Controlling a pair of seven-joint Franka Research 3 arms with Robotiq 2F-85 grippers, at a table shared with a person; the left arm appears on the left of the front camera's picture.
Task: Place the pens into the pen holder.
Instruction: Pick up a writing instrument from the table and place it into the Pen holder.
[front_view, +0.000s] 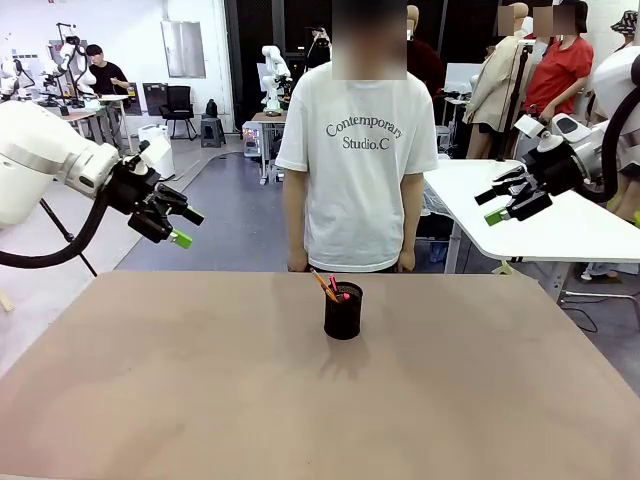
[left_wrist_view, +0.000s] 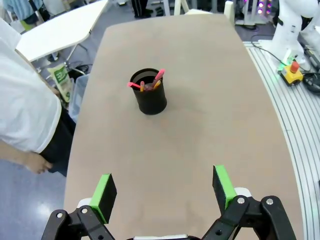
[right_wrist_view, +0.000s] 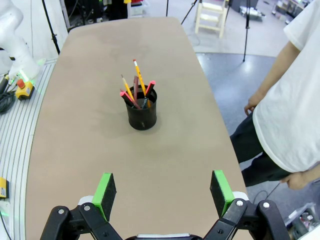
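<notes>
The pen holder (front_view: 343, 312), a small black cup, stands upright on the table near the far edge, in front of the person. Several pens (front_view: 329, 286) stick out of its top, leaning at angles; their pink and yellow ends show. From the left wrist the pen holder (left_wrist_view: 148, 92) with the pens (left_wrist_view: 150, 83) lies well ahead, and the right wrist view shows the pen holder (right_wrist_view: 142, 113) and pens (right_wrist_view: 137, 88) likewise. My left gripper (front_view: 180, 226) hangs open, high off the table's left side. My right gripper (front_view: 498, 205) hangs open, high at the right. Both are empty.
The brown table (front_view: 200, 400) is bare around the cup. A person in a white T-shirt (front_view: 357, 150) stands at the far edge with arms down. A white table (front_view: 560, 230) stands behind at the right.
</notes>
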